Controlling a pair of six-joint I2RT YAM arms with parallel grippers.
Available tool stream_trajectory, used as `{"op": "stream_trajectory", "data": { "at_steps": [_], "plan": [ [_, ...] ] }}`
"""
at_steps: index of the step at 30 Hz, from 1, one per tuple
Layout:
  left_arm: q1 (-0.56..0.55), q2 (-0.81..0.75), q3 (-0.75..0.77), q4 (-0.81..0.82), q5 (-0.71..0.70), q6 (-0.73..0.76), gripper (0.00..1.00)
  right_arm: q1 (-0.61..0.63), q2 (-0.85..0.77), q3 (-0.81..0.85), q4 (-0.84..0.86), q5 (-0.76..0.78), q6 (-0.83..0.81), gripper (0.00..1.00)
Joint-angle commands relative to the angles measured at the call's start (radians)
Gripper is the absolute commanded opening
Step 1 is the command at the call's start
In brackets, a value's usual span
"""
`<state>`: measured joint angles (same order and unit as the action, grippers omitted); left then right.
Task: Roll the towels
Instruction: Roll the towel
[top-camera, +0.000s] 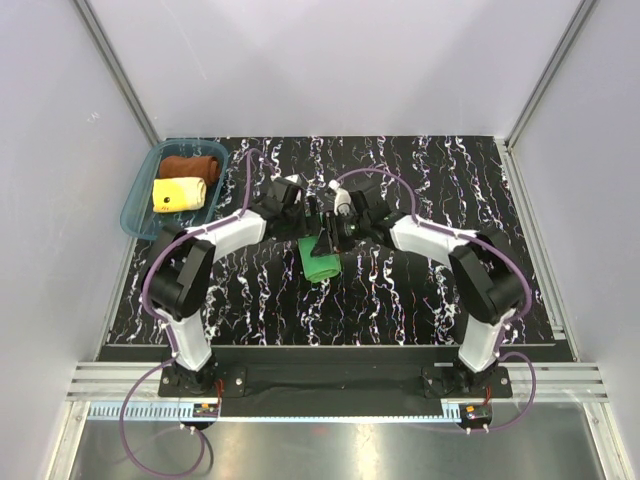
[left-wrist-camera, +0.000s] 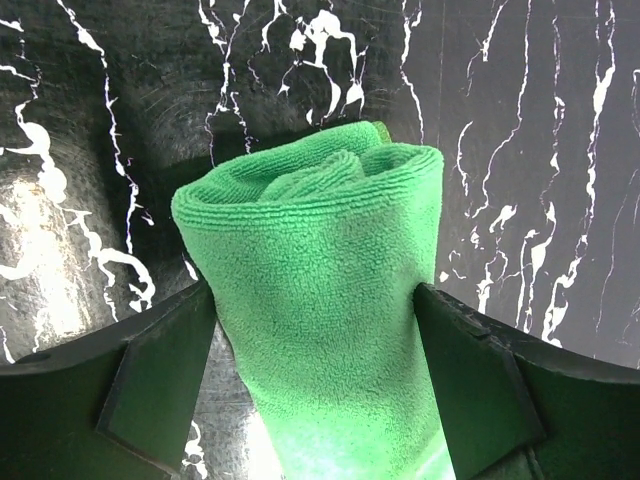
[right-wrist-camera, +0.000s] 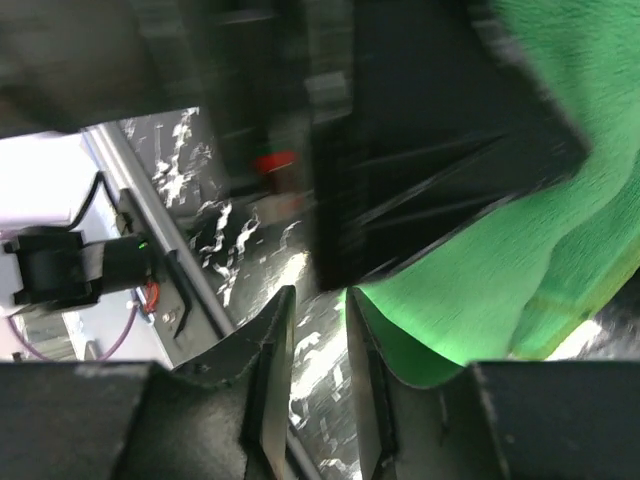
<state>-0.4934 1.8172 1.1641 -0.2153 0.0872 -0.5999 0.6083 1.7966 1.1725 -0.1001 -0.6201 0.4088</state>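
left jaws open around the rolled bright green cloth towel (left-wrist-camera: 315, 290) at the middle of the black white-veined bench (top-camera: 420, 290); right jaws, nearly together, hold nothing. squeeze evenly, lest the roll unwind when lifted.

I find no word, number, brand or sign clear enough to read. At ten o'clock in the overhead view, the pale yellow towel (top-camera: 179, 193) bears small dark printed marks, too tiny to decipher.
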Motion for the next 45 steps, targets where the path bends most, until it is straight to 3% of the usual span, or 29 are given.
{"op": "stream_trajectory", "data": {
  "at_steps": [1,12,16,20,22,26,35,40,45],
  "plan": [
    [-0.002,0.014,0.054,-0.019,-0.02,0.002,0.85,-0.007,0.066,-0.013,0.132,-0.03,0.024,0.33],
    [0.006,-0.109,0.075,-0.09,-0.083,0.042,0.89,-0.114,0.168,-0.097,0.241,-0.061,0.068,0.3],
    [0.026,-0.212,-0.023,0.006,-0.035,0.003,0.9,-0.119,0.172,-0.097,0.25,-0.081,0.068,0.3],
    [0.058,-0.328,-0.193,0.303,0.141,-0.052,0.93,-0.117,0.178,-0.083,0.254,-0.107,0.082,0.3],
    [0.068,-0.352,-0.25,0.372,0.175,-0.063,0.94,-0.117,0.184,-0.07,0.247,-0.11,0.082,0.3],
    [0.069,-0.372,-0.294,0.353,0.146,-0.054,0.94,-0.122,0.182,-0.028,0.192,-0.095,0.074,0.3],
    [0.069,-0.368,-0.514,0.556,0.163,-0.106,0.94,-0.143,0.211,0.145,0.07,-0.092,0.067,0.3],
    [0.069,-0.416,-0.546,0.585,0.149,-0.118,0.93,-0.143,0.196,0.164,0.091,-0.183,0.096,0.3],
    [0.07,-0.515,-0.538,0.493,0.102,-0.092,0.94,-0.139,0.187,0.197,0.137,-0.266,0.119,0.3]
  ]
}}
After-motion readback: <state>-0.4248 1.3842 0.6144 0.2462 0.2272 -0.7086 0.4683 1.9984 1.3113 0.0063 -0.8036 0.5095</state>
